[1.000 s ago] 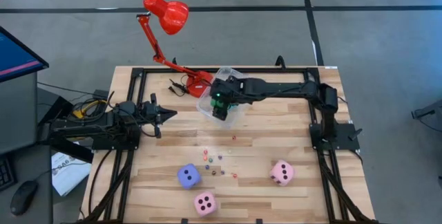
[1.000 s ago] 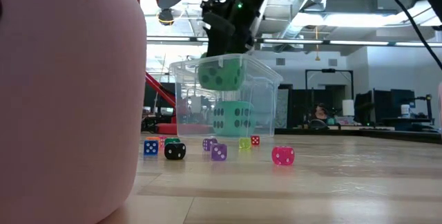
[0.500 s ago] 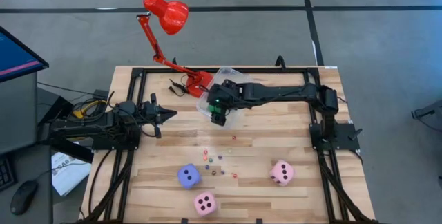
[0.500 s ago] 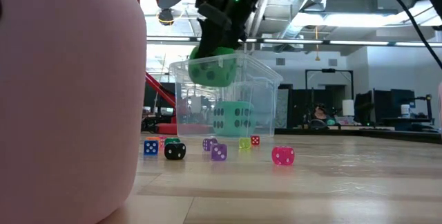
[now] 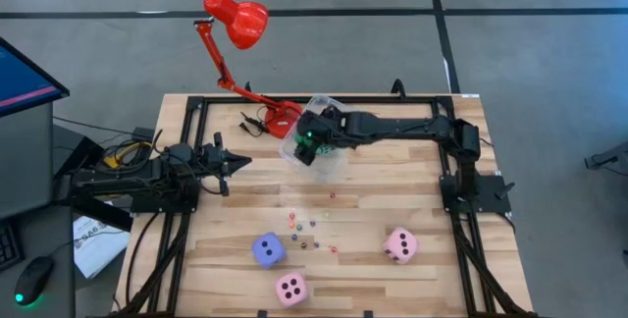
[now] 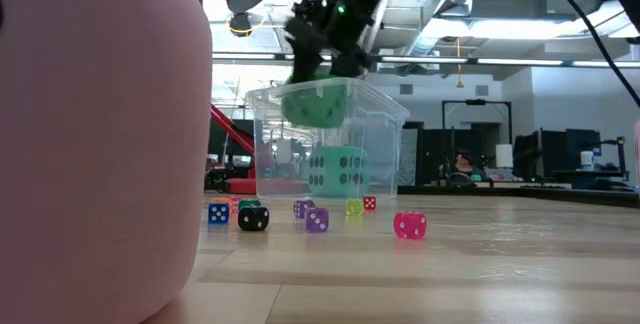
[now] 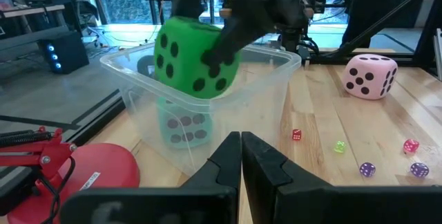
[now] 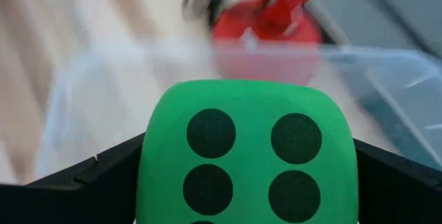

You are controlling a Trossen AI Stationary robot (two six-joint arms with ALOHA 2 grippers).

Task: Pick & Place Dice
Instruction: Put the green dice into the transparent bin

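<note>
Five big soft dice (image 5: pixel 292 288) — two pink, one purple-blue, one green, one cyan.

Overhead, table-level and two wrist views, all sharing the tub (image 6: pixel 325 144).

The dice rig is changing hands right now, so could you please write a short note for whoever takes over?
Right gripper: shut on the green die, held at the rim of the clear tub.
Left gripper: shut, empty, waiting at the table's left.
Done: cyan die in the tub.
Left: release the green die; then the purple-blue die, two pink dice and the tiny dice scattered mid-table.
</note>
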